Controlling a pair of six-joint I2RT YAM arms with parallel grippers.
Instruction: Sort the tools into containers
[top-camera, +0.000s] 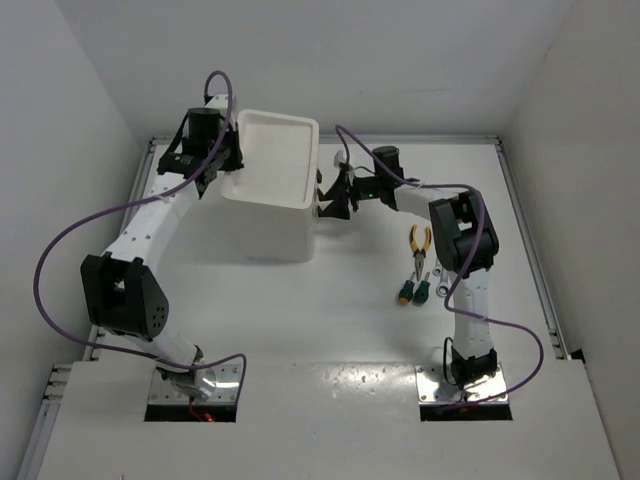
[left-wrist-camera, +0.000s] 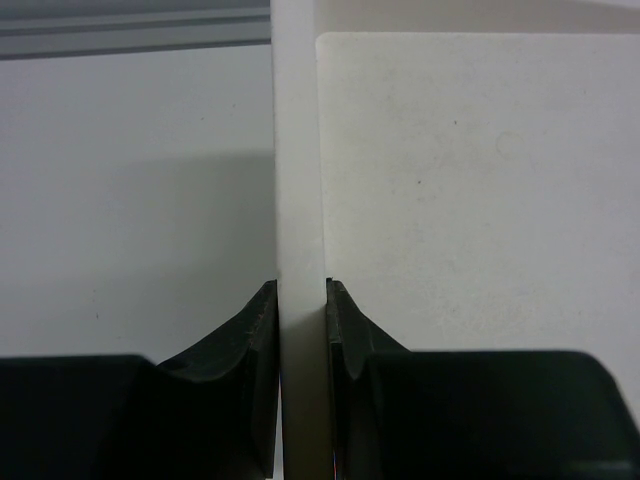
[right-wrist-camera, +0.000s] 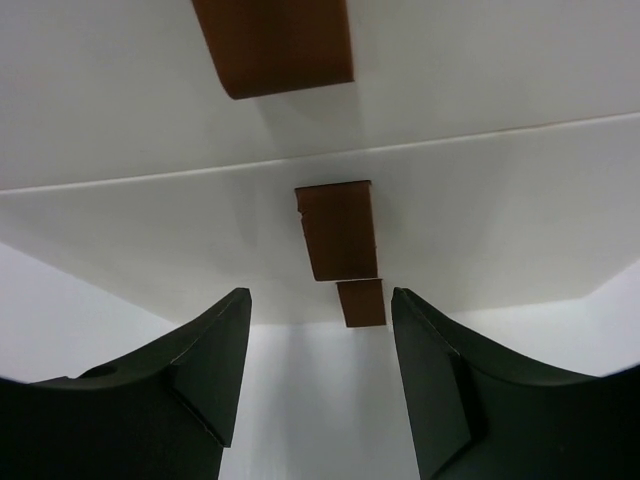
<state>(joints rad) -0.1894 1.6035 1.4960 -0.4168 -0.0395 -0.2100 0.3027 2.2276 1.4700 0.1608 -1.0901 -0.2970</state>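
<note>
Evidently the drawer-opening step was in hand, with no tool lifted yet. The left jaws were pinched narrow on the thin white side wall of the container, which stood toward the back of the desk, left of centre; I judged that grip was there to steady the unit. The right jaws stood wide and held nothing, facing the container's right-hand face, where the red-brown knobs of the drawers ran in a column. In the right wrist view the middle and lower knobs lay between the two jaws but ahead of them, not touching either.

The tools lay together on the desk, well apart from the container and just beside the right arm's elbow: the yellow-handled pliers farthest back, two green-handled screwdrivers nearer the arm bases, and something silver between them, probably the wrenches, too small to tell.

The next move likely called for the right jaws to ease forward around one knob, close on it squarely and pull straight out, while the left grip kept the unit from sliding.
</note>
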